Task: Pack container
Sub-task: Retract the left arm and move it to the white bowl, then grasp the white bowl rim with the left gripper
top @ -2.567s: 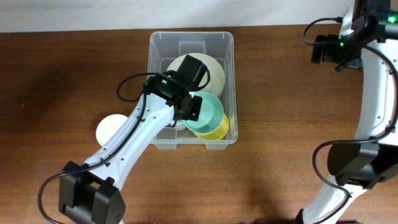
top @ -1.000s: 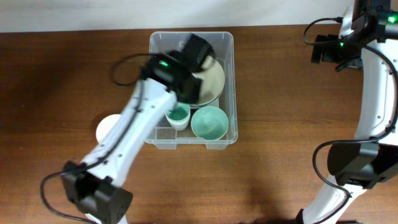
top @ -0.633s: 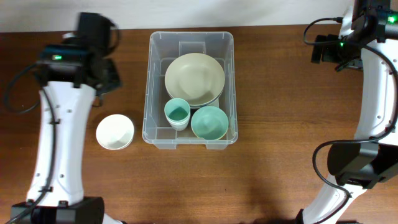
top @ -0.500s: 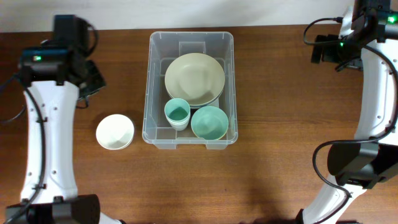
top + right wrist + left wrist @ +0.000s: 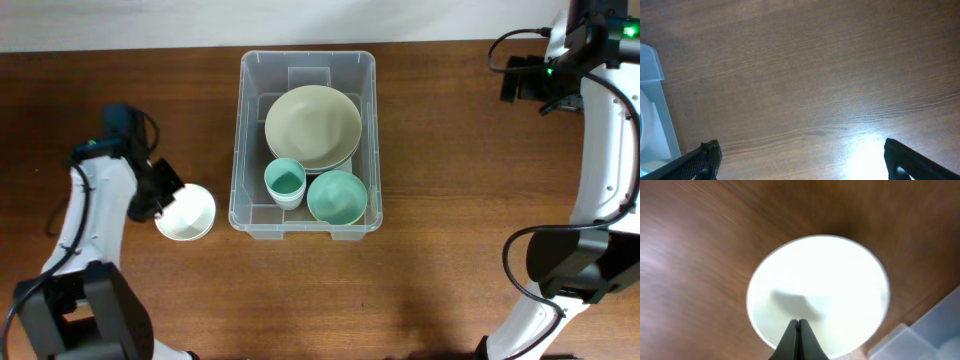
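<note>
Clear container [image 5: 308, 62] between closed left fingers [image 5: 790, 339] (over white bowl [image 5: 840, 280]), wide-open right fingers [image 5: 702, 157].

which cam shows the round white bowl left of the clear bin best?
Left wrist: the round white bowl fills the frame, almost its whole rim visible, though washed out. Overhead shows it small beside the clear plastic bin, one edge hidden under the left arm. Right wrist shows none of it.
</note>
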Available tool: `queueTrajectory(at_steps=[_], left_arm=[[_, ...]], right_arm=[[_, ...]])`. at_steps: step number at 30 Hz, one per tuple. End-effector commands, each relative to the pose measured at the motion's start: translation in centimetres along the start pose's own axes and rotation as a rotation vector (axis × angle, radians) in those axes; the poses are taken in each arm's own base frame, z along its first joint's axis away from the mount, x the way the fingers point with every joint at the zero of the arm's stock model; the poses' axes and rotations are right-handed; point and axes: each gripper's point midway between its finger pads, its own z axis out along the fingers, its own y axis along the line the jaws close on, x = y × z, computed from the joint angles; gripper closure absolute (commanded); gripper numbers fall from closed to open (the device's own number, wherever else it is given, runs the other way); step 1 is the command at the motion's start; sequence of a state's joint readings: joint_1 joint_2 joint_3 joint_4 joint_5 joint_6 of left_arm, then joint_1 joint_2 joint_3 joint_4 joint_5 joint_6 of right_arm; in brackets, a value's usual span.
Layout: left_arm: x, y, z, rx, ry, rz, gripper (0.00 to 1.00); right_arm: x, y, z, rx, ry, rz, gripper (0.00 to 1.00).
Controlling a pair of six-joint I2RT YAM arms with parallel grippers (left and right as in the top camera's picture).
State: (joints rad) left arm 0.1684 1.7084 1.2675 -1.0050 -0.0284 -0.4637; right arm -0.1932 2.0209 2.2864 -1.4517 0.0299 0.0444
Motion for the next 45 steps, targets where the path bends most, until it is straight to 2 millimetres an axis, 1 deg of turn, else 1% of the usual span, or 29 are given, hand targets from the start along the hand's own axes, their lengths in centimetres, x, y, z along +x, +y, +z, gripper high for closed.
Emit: queueTrajectory(at_steps=[1, 5, 7, 10, 13, 16, 27, 32, 35, 37, 41, 43, 45], left_arm=[[1.2, 0.0, 1.0, -0.003, 0.020, 0.045, 0.99], [2.0, 1.1, 2.0, -0.052, 0.032, 0.047, 0.99], [2.0, 1.6, 3.0, -0.069, 0.013, 0.047, 0.99], [1.7, 1.3, 4.2, -0.050, -0.025, 0.045, 0.99], [0.9, 0.9, 5.1, -0.025, -0.077, 0.041, 0.99], [0.2, 0.5, 5.3, -0.006, -0.115, 0.039, 0.99], [-3.6, -1.4, 4.6, 0.070, -0.272, 0.028, 0.99], [-4.1, -1.4, 4.6, 0.066, -0.291, 0.026, 0.99], [-4.3, -1.0, 5.0, 0.038, -0.298, 0.022, 0.99], [-4.7, -0.6, 5.9, 0.005, -0.307, 0.018, 0.99], [-5.1, -0.7, 7.2, 0.001, -0.309, 0.018, 0.99], [-5.7, -1.1, 7.7, 0.009, -0.329, 0.027, 0.99], [-7.3, -1.9, 7.7, 0.027, -0.390, 0.074, 0.99]], right_arm=[[0.0, -0.3, 0.0, 0.006, 0.000, 0.001, 0.01], [0.0, -0.2, 0.0, 0.006, 0.000, 0.001, 0.01], [0.0, -0.3, 0.0, 0.007, 0.000, 0.001, 0.01], [0.0, -0.3, 0.0, 0.006, 0.000, 0.001, 0.01], [0.0, -0.3, 0.0, 0.006, 0.000, 0.001, 0.01], [0.1, -0.3, 0.0, 0.006, 0.001, 0.001, 0.01], [0.0, -0.2, 0.0, 0.006, 0.000, 0.001, 0.01], [0.0, -0.3, 0.0, 0.007, 0.000, 0.001, 0.01], [0.0, -0.3, 0.0, 0.007, 0.000, 0.001, 0.01], [0.0, -0.3, 0.0, 0.007, 0.000, 0.001, 0.01], [0.0, -0.3, 0.0, 0.007, 0.000, 0.001, 0.01], [0.0, -0.3, 0.0, 0.007, 0.000, 0.001, 0.01], [0.0, -0.3, 0.0, 0.007, 0.000, 0.001, 0.01]])
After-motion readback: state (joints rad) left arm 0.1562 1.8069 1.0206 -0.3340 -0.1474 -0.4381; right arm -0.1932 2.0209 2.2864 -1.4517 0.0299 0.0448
